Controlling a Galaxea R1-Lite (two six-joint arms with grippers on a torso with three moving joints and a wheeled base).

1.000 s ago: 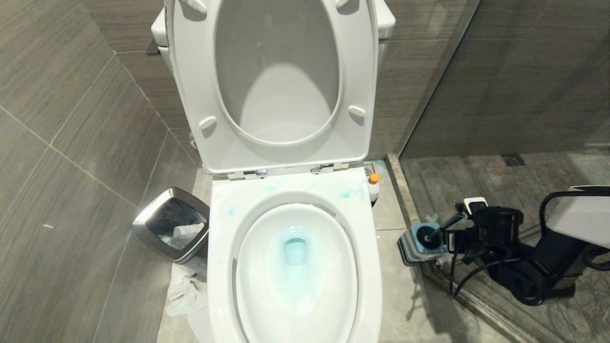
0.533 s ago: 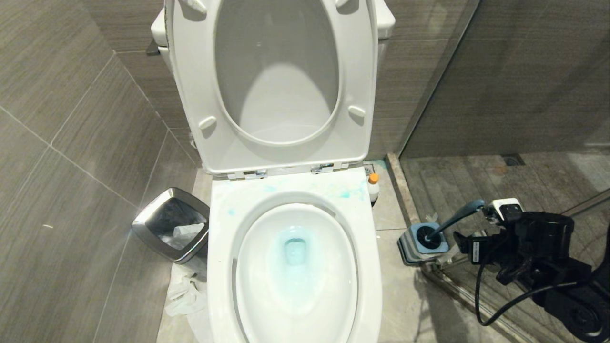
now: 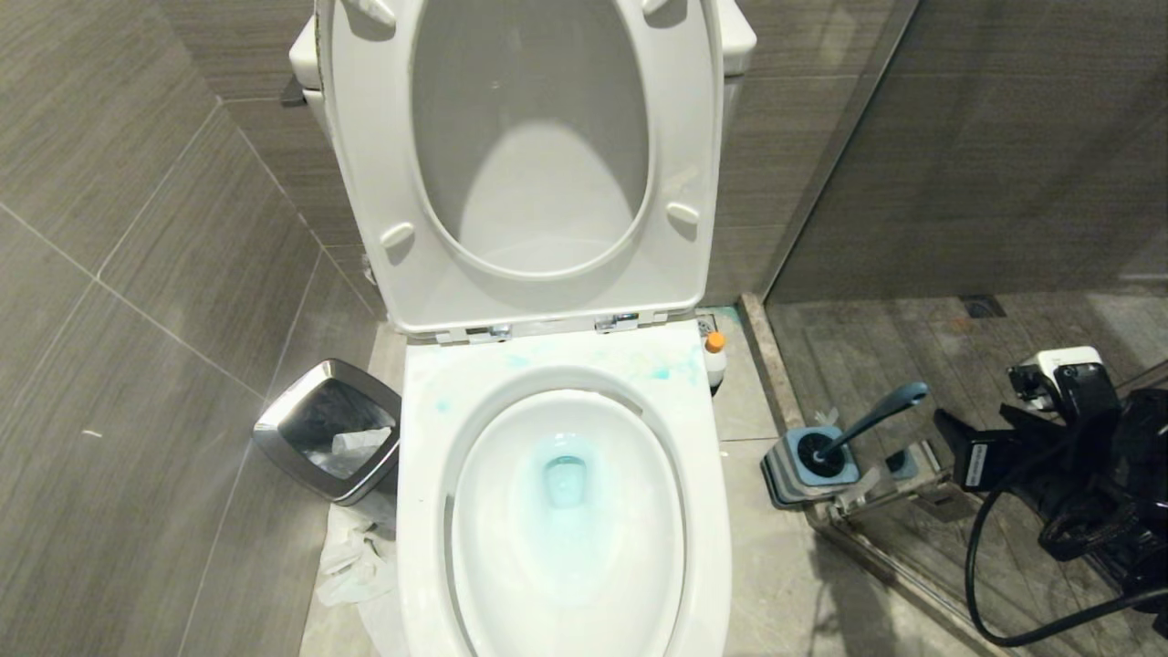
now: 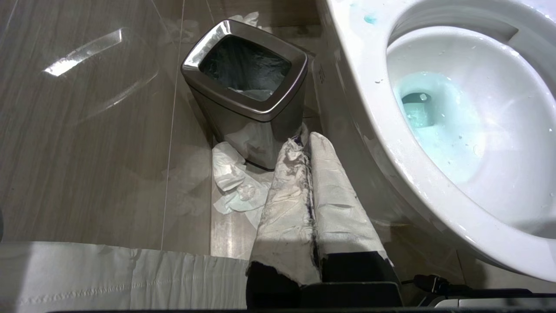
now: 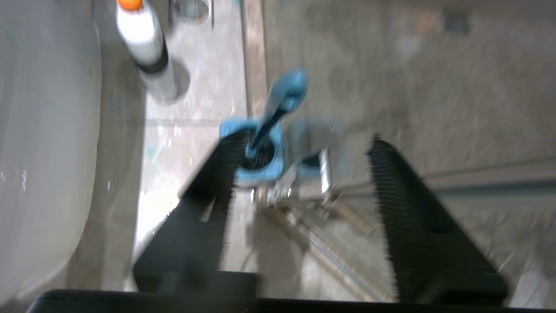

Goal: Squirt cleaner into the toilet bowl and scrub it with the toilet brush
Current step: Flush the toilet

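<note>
The toilet bowl [image 3: 422, 511] stands open with its seat and lid up, teal-blue water in the basin and blue smears on the back rim. The cleaner [image 3: 715, 358], a small white bottle with an orange cap, stands on the floor right of the bowl. The toilet brush [image 3: 874, 416] leans in its square grey-blue holder [image 3: 796, 476]. My right gripper [image 3: 954, 443] is right of the brush, apart from it. In the right wrist view this gripper [image 5: 306, 141] is open and empty, short of the brush [image 5: 283, 93]. My left gripper [image 4: 304, 140] is shut, empty, beside the bowl [image 4: 373, 113].
A steel-rimmed square waste bin [image 3: 330, 429] stands left of the bowl, with crumpled tissue [image 3: 351, 557] on the floor beside it. A glass shower partition and its floor rail [image 3: 876, 557] run just right of the brush holder. Tiled wall closes the left side.
My right gripper has pulled back up and slightly to the right, away from the brush handle. The brush stays leaning in its holder. The left arm has not moved.
</note>
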